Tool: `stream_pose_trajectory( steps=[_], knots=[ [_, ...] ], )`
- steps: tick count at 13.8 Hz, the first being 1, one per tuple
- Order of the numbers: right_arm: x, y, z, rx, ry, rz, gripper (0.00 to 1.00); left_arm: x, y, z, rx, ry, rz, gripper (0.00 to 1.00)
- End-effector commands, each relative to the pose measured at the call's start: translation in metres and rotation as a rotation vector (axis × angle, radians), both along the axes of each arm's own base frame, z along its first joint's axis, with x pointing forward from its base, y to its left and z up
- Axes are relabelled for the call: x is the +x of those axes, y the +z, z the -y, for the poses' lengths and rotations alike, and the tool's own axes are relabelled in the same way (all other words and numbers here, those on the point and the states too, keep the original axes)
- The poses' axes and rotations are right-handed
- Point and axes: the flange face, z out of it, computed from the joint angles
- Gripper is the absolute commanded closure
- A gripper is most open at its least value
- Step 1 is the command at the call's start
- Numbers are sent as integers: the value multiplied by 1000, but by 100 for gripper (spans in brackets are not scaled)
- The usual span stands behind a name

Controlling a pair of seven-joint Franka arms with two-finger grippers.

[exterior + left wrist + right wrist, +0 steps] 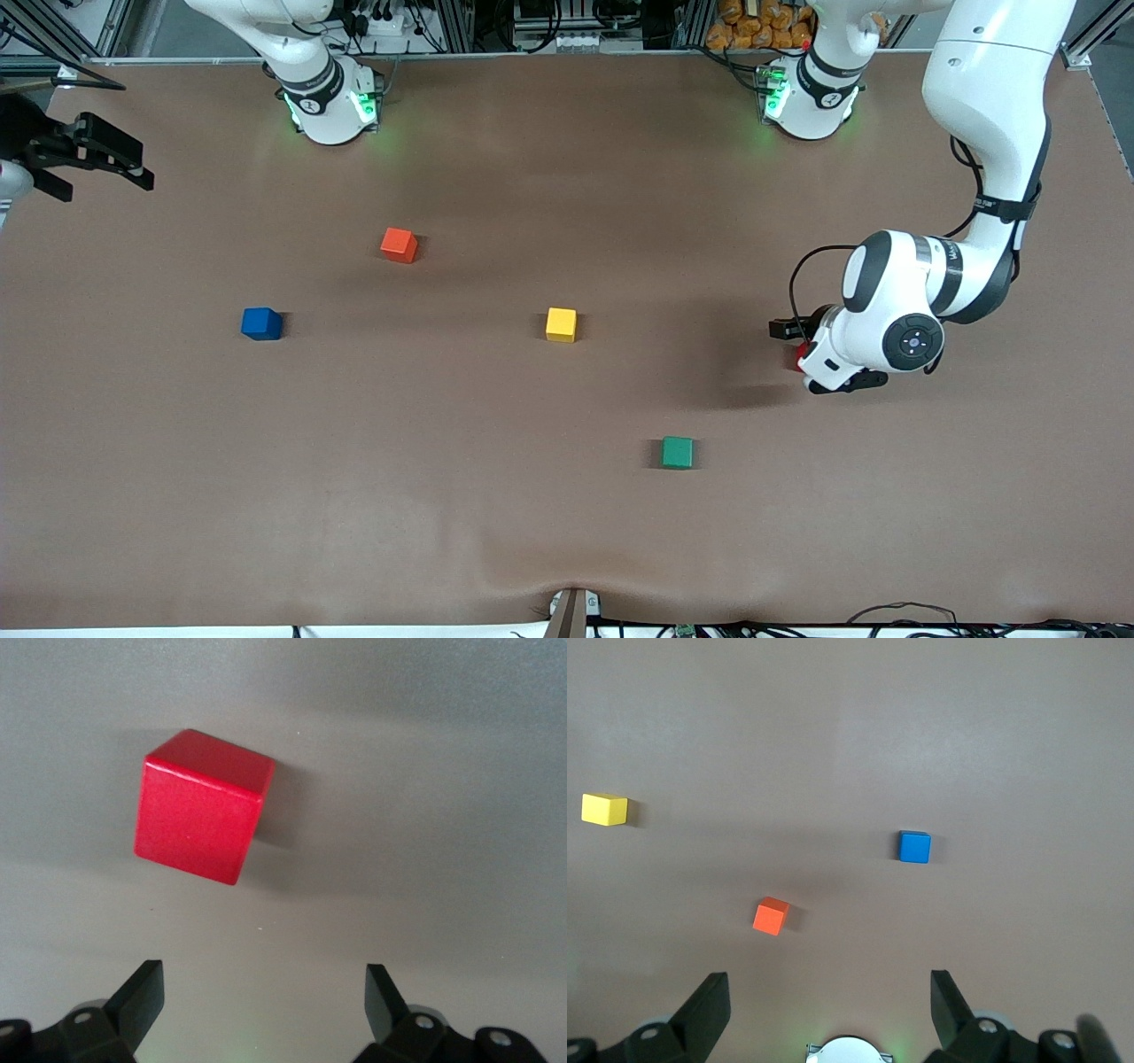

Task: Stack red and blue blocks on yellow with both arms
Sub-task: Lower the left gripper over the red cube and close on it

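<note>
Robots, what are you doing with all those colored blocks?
Nothing is stacked yet. The left gripper hangs open just above the red block at the left arm's end of the table, looking ready to grab it. The right gripper waits open at the right arm's end. The blue block, yellow block, orange-red block and green block each sit alone on the brown table.

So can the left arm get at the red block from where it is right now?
Probably yes. The left gripper hangs open over the red block, which sits alone on the table with nothing touching it, though the block lies off-centre from the fingers.
</note>
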Motion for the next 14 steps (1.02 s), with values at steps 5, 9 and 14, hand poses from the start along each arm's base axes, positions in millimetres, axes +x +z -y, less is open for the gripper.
stream_pose_trajectory(
  steps=[5,9,14],
  knots=[
    [2,1,5,12,-14,-5,0,5,-5,-5,-3,1,28,0],
    [2,1,5,12,-14,-5,0,9,-12,-11,43,-56,57,0],
    [2,1,5,12,-14,-6,0,21,-22,-25,2,-202,120,0]
  ],
)
